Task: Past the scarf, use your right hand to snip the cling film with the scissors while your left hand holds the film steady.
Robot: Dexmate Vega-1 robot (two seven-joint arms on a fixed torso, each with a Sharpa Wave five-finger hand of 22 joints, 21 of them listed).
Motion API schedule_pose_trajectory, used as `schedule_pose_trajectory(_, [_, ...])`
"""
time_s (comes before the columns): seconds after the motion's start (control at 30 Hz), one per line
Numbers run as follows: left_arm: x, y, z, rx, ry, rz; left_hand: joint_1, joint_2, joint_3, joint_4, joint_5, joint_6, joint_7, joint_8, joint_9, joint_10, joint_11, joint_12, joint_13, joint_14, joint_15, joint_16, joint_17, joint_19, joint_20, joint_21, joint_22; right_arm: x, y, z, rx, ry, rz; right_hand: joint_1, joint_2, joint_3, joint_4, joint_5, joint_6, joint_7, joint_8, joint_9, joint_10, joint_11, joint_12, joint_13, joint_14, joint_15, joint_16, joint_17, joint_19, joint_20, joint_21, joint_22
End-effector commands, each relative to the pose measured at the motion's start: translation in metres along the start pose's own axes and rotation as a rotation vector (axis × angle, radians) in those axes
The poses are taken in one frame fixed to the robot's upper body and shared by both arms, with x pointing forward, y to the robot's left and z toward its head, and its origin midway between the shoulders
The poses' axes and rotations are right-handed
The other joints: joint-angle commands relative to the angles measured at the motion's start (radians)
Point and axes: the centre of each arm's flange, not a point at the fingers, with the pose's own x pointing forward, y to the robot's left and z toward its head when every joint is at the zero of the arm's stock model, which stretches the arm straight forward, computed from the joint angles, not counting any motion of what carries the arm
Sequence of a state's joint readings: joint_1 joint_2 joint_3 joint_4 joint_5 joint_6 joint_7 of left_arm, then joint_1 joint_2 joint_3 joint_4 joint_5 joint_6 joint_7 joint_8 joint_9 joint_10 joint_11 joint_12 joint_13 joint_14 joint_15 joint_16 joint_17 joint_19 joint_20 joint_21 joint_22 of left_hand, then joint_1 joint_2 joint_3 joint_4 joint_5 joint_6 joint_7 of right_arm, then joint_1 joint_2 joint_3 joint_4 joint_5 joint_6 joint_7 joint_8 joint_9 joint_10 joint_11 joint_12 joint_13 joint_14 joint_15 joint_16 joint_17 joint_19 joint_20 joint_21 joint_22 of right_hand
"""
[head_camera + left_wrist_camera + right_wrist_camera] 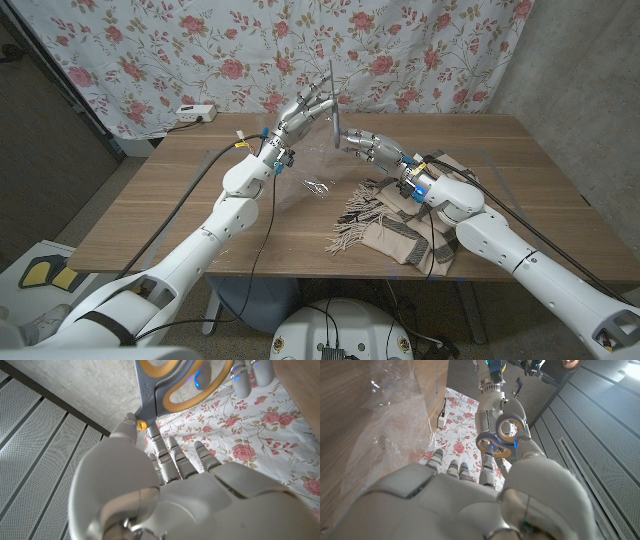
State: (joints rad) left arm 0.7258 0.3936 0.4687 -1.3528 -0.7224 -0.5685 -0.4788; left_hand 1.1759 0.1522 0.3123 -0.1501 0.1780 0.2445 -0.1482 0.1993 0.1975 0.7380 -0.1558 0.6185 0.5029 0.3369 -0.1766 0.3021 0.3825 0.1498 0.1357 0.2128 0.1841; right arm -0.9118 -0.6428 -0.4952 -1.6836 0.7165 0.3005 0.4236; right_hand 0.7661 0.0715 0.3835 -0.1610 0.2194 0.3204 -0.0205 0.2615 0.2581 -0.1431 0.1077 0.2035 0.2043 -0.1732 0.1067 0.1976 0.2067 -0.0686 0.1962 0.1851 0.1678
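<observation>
Head camera: high, looking down the tabletop [180, 200]. Wrist cameras: close in at each hand's palm side. Shared by all views: scissors [333, 105] and floral backdrop [150, 50].

Orange-and-grey scissors [165, 390], clear cling film [395, 415], beige fringed scarf [385, 225], rose-patterned backdrop [250, 50].

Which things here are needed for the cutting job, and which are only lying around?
Job: scissors, cling film, scarf, right hand, left hand.
Lying around: power strip, flowered curtain.
</observation>
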Motion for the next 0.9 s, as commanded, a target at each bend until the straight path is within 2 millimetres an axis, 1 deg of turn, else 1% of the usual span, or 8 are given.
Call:
schedule_pose_trajectory(0.03, [0.0003, -0.0002, -0.0035, -0.014, 0.004, -0.001, 0.006, 0.009, 0.0, 0.008, 0.005, 0.004, -0.004, 0.0, 0.003, 0.062, -0.07, 0.004, 0.005, -0.013, -0.022, 0.0, 0.006, 0.002, 0.001, 0.001, 0.004, -0.0014, -0.0006, -0.0017, 0.012, -0.005, -0.011, 0.003, 0.009, 0.004, 0.004, 0.001, 0.015, -0.01, 0.007, 0.003, 0.004, -0.013, 0.007, 0.002, -0.103, -0.012, 0.009, 0.002, 0.003, -0.005, 0.003, 0.002])
schedule_pose_trajectory(0.07, [0.0003, -0.0004, -0.0039, -0.015, 0.005, -0.001, 0.006, 0.01, 0.0, 0.009, 0.005, 0.005, -0.004, 0.0, 0.003, 0.062, -0.07, 0.004, 0.005, -0.014, -0.022, 0.0, 0.006, 0.002, 0.001, 0.001, 0.004, -0.0014, -0.0006, -0.0022, 0.015, -0.005, -0.013, 0.004, 0.012, 0.005, 0.005, 0.0, 0.021, -0.015, 0.009, 0.005, 0.006, -0.02, 0.008, 0.002, -0.102, -0.019, 0.01, 0.002, 0.004, -0.014, 0.003, 0.002])
schedule_pose_trajectory(0.27, [0.0009, -0.0013, -0.0052, -0.015, 0.009, -0.005, 0.006, 0.01, 0.0, 0.008, 0.005, 0.005, -0.005, 0.0, 0.003, 0.063, -0.07, 0.005, 0.006, -0.013, -0.023, 0.0, 0.006, 0.002, 0.0, 0.001, 0.004, 0.0, 0.0001, -0.004, 0.019, -0.003, -0.012, 0.005, 0.028, 0.007, 0.01, -0.004, 0.038, -0.036, 0.014, 0.009, 0.019, -0.047, 0.013, 0.002, -0.098, -0.045, 0.012, 0.002, 0.005, -0.044, 0.004, 0.003])
schedule_pose_trajectory(0.33, [0.0015, -0.002, -0.0054, -0.014, 0.012, -0.01, 0.006, 0.01, 0.0, 0.008, 0.005, 0.005, -0.005, 0.0, 0.003, 0.064, -0.07, 0.005, 0.006, -0.013, -0.022, 0.0, 0.006, 0.002, 0.0, 0.001, 0.004, 0.0006, 0.0003, -0.004, 0.023, -0.004, -0.012, 0.0, 0.028, 0.004, 0.013, -0.007, 0.048, -0.031, 0.018, 0.011, 0.021, -0.039, 0.013, 0.002, -0.097, -0.037, 0.013, 0.002, 0.008, -0.032, 0.005, 0.003])
schedule_pose_trajectory(0.37, [0.0018, -0.0026, -0.0056, -0.013, 0.014, -0.014, 0.006, 0.01, 0.0, 0.008, 0.005, 0.005, -0.005, 0.0, 0.003, 0.064, -0.07, 0.005, 0.006, -0.013, -0.023, 0.0, 0.007, 0.002, 0.0, 0.001, 0.004, 0.0009, 0.0006, -0.0041, 0.028, -0.007, -0.016, -0.003, 0.028, 0.002, 0.014, -0.009, 0.049, -0.036, 0.017, 0.012, 0.022, -0.046, 0.014, 0.002, -0.098, -0.044, 0.013, 0.002, 0.007, -0.041, 0.004, 0.003])
schedule_pose_trajectory(0.63, [0.0007, -0.0057, -0.0068, -0.01, 0.019, -0.022, 0.004, 0.01, 0.0, 0.01, 0.005, 0.003, -0.005, -0.001, 0.003, 0.061, -0.07, 0.003, 0.005, -0.015, -0.019, -0.002, 0.006, 0.002, -0.001, 0.001, 0.004, 0.0013, 0.0047, -0.0053, 0.031, -0.011, -0.005, -0.008, 0.029, -0.002, 0.016, -0.013, 0.056, -0.033, 0.019, 0.015, 0.028, -0.05, 0.016, 0.002, -0.098, -0.043, 0.013, 0.002, 0.008, -0.04, 0.005, 0.003])
schedule_pose_trajectory(0.7, [0.0006, -0.0063, -0.0072, -0.013, 0.018, -0.022, 0.005, 0.009, 0.001, 0.009, 0.006, 0.002, -0.006, -0.001, 0.003, 0.06, -0.07, 0.001, 0.003, -0.015, -0.02, -0.004, 0.005, 0.002, 0.0, 0.001, 0.003, 0.0014, 0.0053, -0.0059, 0.029, -0.009, -0.001, -0.009, 0.028, -0.004, 0.016, -0.015, 0.051, -0.027, 0.016, 0.016, 0.029, -0.041, 0.015, 0.002, -0.098, -0.033, 0.013, 0.002, 0.008, -0.028, 0.005, 0.003])
schedule_pose_trajectory(0.9, [0.0009, -0.0072, -0.0073, -0.015, 0.014, -0.021, 0.004, 0.009, 0.001, 0.01, 0.007, 0.002, -0.007, -0.001, 0.003, 0.06, -0.07, 0.002, 0.004, -0.014, -0.02, -0.004, 0.005, 0.002, 0.0, 0.001, 0.003, 0.0018, 0.0066, -0.0066, 0.028, -0.006, 0.009, -0.003, 0.027, -0.003, 0.01, -0.015, 0.047, -0.016, 0.013, 0.017, 0.028, -0.031, 0.014, 0.002, -0.101, -0.023, 0.012, 0.002, 0.009, -0.013, 0.005, 0.002])
